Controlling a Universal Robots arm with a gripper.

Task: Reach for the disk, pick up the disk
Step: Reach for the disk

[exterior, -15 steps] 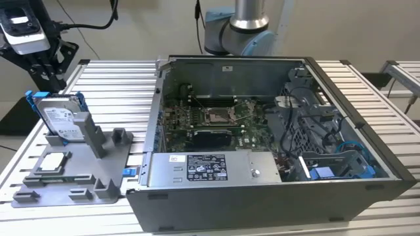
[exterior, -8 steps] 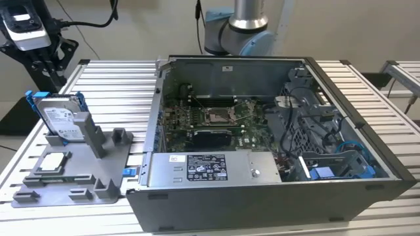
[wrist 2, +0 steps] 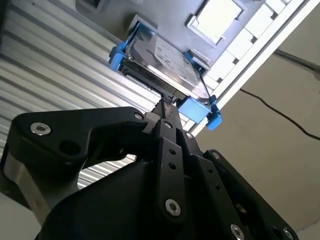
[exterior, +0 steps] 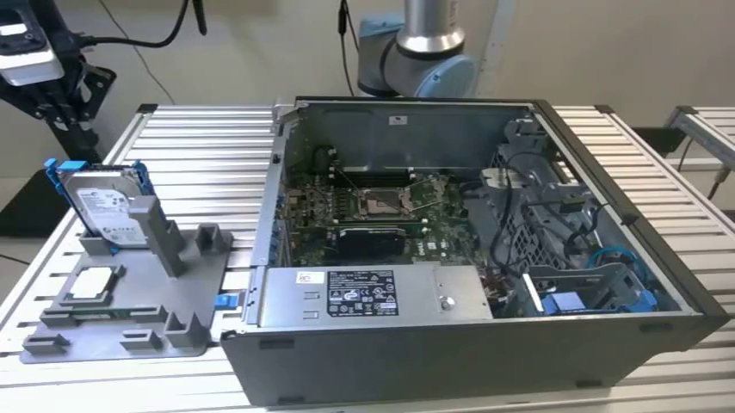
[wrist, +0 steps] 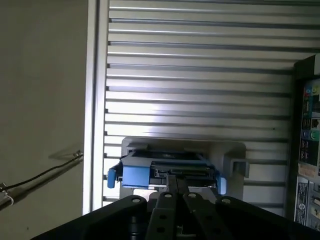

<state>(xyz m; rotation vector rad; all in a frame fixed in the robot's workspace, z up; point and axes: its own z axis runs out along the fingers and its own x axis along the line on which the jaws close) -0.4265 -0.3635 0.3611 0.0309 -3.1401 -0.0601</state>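
The disk (exterior: pixel 106 205) is a silver hard drive with a white label in a bright blue bracket. It stands on edge in a grey holder (exterior: pixel 150 249) at the exterior view's left. My gripper (exterior: pixel 78 146) comes down from above, its black fingers pressed together, and its tip is just over the disk's upper edge. In both wrist views the joined fingertips (wrist 2: pixel 165 106) (wrist: pixel 173 181) point at the disk (wrist 2: pixel 165 60) (wrist: pixel 192 170), with nothing held between them. I cannot tell whether the tip touches the disk.
An open computer case (exterior: pixel 643 284) takes up the slatted metal table (exterior: pixel 206 146), a grey box with a sticker (exterior: pixel 367 292) along its near side. A small square silver chip (exterior: pixel 95 284) (wrist 2: pixel 216 17) lies on the holder. The table's edge (wrist: pixel 95 100) runs close beside the disk.
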